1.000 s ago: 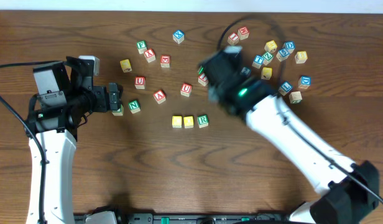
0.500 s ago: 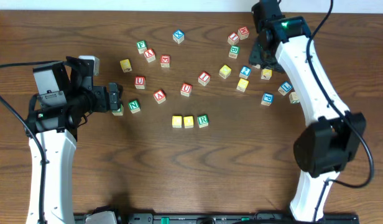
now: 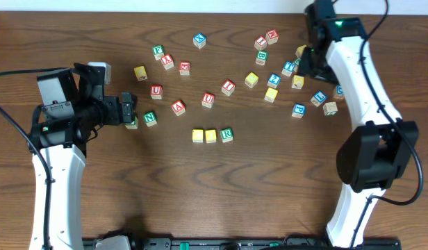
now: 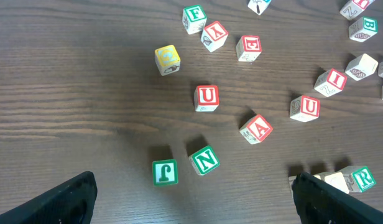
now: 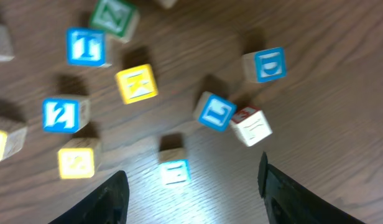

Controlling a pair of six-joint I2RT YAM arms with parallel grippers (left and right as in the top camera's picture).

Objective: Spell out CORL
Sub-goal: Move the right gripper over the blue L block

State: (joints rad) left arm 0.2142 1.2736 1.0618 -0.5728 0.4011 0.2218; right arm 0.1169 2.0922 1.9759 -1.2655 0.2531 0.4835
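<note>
My right gripper [image 5: 191, 180] open, empty; blue cube [image 5: 214, 112] ahead, probably L. Light rigid wood: pinch flat opposite sides. My left gripper [image 4: 193, 186] open too.

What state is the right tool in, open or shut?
Open: the right tool shows its fingers wide apart in the wrist view, gripping no block.

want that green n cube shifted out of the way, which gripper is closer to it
Left. The left gripper sits close beside the green N cube, just image-left of it; the right gripper hangs far off, over the cube cluster at image top right.
</note>
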